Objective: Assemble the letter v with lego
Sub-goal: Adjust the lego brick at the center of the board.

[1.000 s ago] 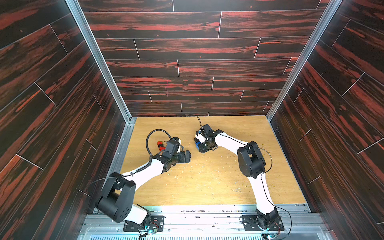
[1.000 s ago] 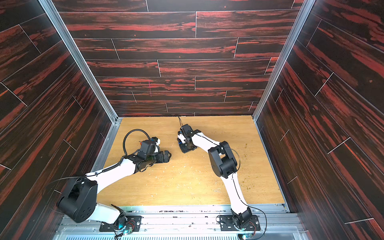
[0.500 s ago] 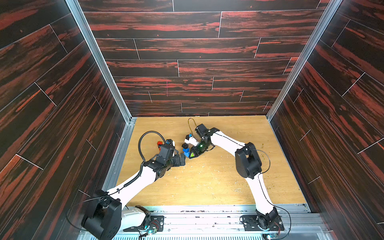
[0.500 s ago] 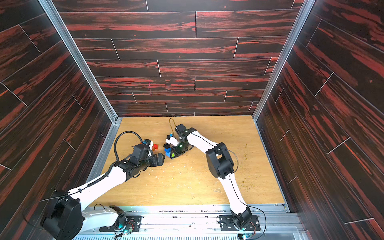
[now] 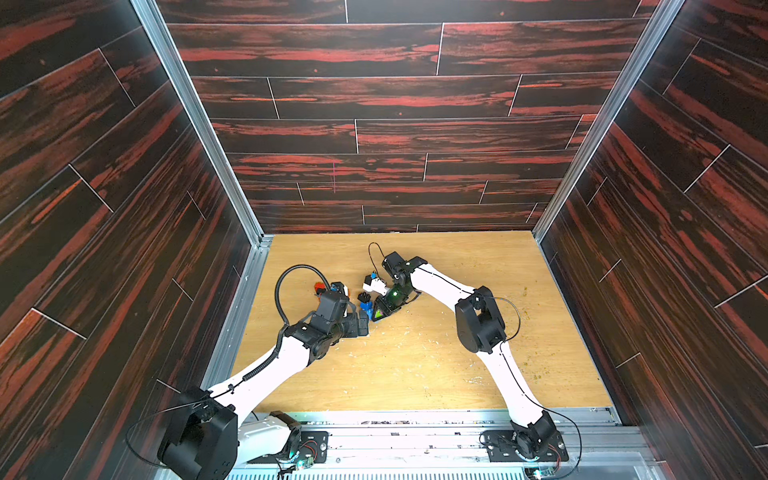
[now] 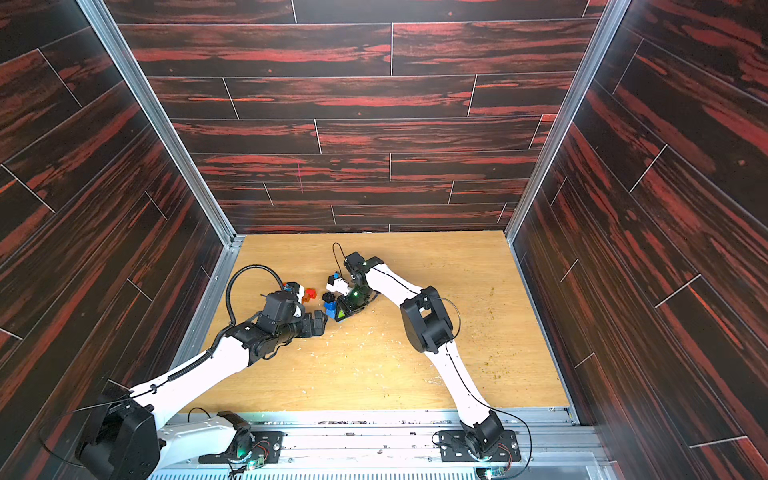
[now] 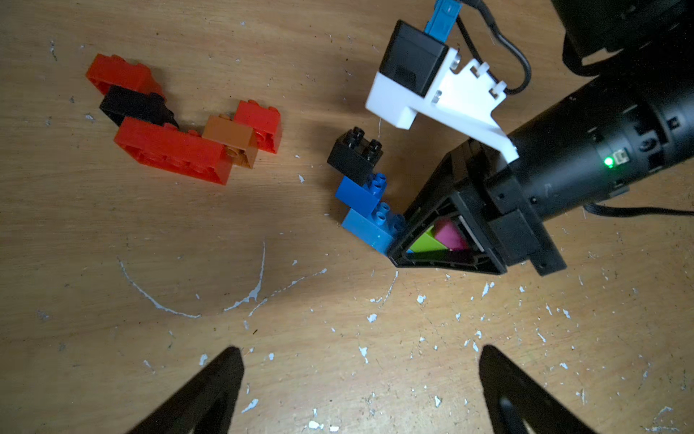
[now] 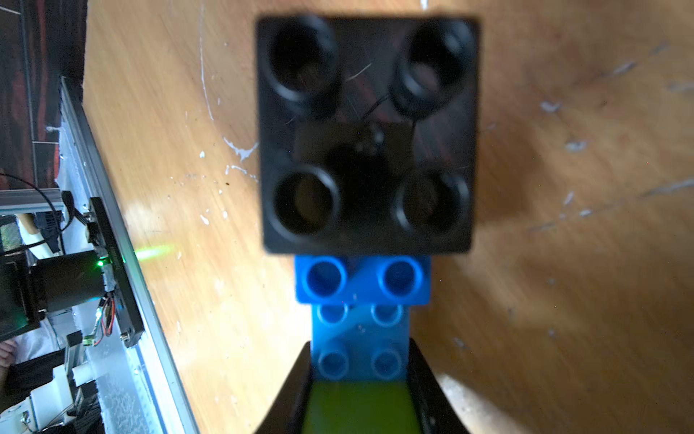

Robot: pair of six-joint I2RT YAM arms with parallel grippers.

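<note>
In both top views the lego sits around 10 o'clock from the middle of the bench (image 5: 415, 374). My right pincer (image 5: 380, 312) comes in from 1 o'clock and carries a short chain. It includes a blue brick (image 5: 365, 306) with a black brick (image 5: 363, 296) at its 12 o'clock. A red cluster (image 6: 308, 294) lies at 9 o'clock of that chain, apart from it. My left pincer (image 5: 362, 324) hangs close by at 6 o'clock of the blue brick.

From the left wrist, my left pincer's fingers (image 7: 221, 394) are spread wide over bare bench, with nothing between them. The right pincer (image 7: 443, 246) is pinching a green brick (image 7: 426, 242) that has a pink brick (image 7: 448, 233) against it. A light-blue brick (image 7: 370, 227), the blue one and the black one step out from its tips. Well apart, a long red brick (image 7: 172, 152), an orange-brown brick (image 7: 233, 141), a second black brick (image 7: 131, 107) and two smaller red bricks (image 7: 120, 75) (image 7: 263, 124) touch in one cluster.

From the right wrist, the green brick (image 8: 360, 406) fills the gap between the pincer's fingers. The chain's studs face me, and the black brick is blurred. I cannot tell whether the chain touches the bench.
</note>
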